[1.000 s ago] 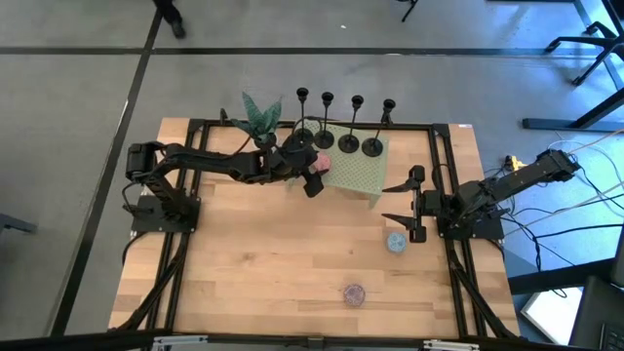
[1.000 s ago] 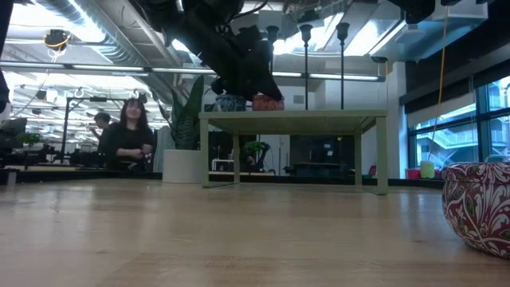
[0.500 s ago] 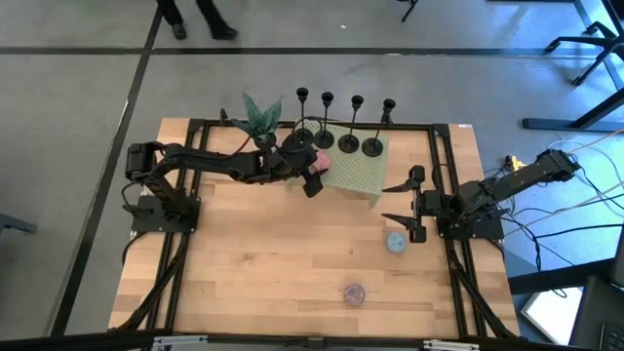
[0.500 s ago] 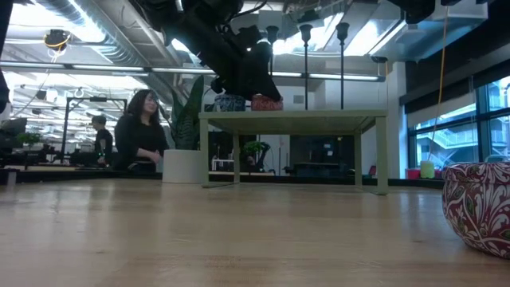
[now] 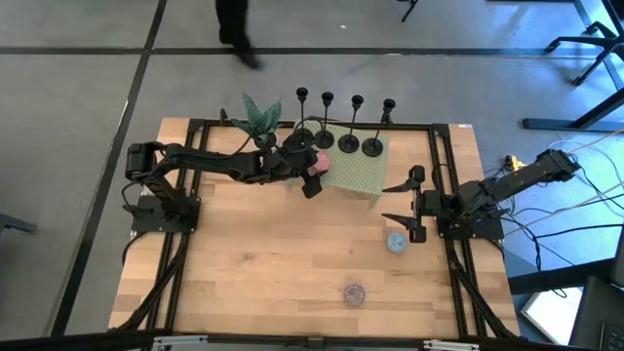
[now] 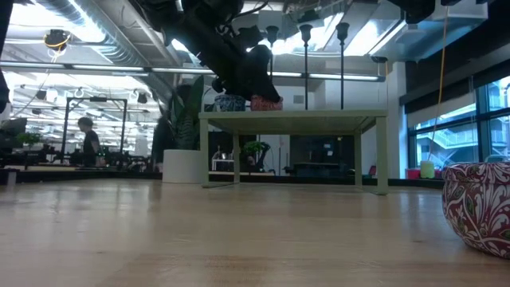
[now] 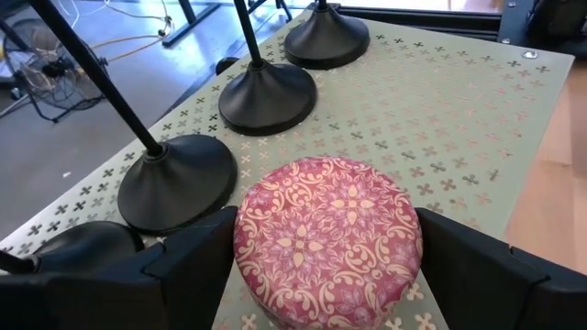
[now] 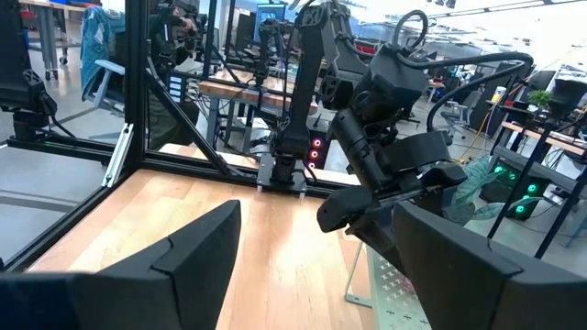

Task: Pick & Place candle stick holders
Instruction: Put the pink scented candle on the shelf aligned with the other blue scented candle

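Left gripper [image 7: 326,275] has spread slightly around the pink patterned tin [image 7: 328,240] on the green stand [image 5: 363,175], near its left edge, beside the candle stick holders [image 5: 348,142]. Right gripper [image 5: 402,203] waits spread, clear.

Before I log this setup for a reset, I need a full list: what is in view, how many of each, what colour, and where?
candle stick holders: four, black, in a row on the green stand at the table's far edge.
pink tin: one, pink patterned, on the stand between the left gripper's fingers.
green stand: one, pale green, perforated top, far middle of the table.
blue tins: two, bluish, one on the wood near the right gripper, one on the stand beside the pink tin.
purple tin: one, purplish, near the table's front edge.
plant: one, green, far left of the stand.
table: one, light wood.
left gripper: black, open around the pink tin.
right gripper: black, open, waiting at the right side.
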### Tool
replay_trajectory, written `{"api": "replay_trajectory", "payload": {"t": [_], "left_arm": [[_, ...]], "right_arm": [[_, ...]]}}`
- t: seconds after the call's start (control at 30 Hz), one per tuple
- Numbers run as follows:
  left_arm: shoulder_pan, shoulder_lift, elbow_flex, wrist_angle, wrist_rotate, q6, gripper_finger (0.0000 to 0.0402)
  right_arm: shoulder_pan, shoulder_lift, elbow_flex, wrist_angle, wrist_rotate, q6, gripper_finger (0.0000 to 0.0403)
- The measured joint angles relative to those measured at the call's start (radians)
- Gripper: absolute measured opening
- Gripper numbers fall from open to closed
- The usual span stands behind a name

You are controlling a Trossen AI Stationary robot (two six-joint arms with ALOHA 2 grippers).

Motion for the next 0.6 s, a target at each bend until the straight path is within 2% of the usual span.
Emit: {"api": "replay_trajectory", "payload": {"t": [0.6], "left_arm": [[0.0,0.0,0.0,-0.003,0.001,-0.001,0.032]], "right_arm": [[0.0,0.0,0.0,0.0,0.0,0.0,0.0289]]}}
